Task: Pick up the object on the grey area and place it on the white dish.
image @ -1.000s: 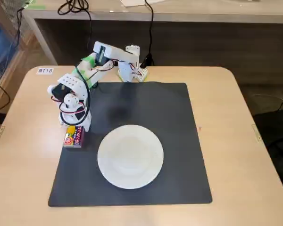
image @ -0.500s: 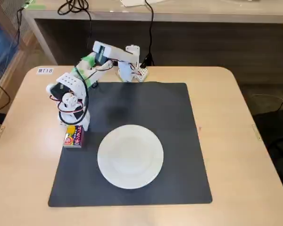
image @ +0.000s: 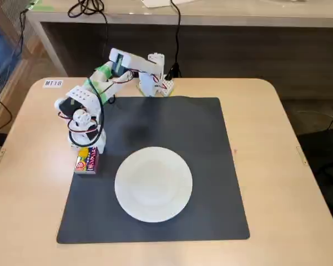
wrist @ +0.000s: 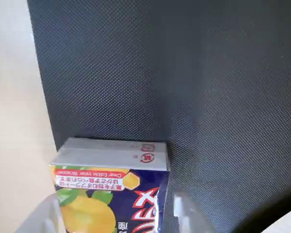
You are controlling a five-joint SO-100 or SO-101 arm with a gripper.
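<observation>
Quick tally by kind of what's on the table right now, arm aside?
Packet: 1, at the mat's left edge in the fixed view, under the gripper
White plate: 1
Dark grey mat: 1
Label sticker: 1
Total: 4

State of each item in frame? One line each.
packet: lying flat at the mat's left edge, not lifted.
tool: fingers straddle the packet's end; whether they are clamped on it is unclear.
white dish: empty, on the mat.
grey mat: flat on the table.
</observation>
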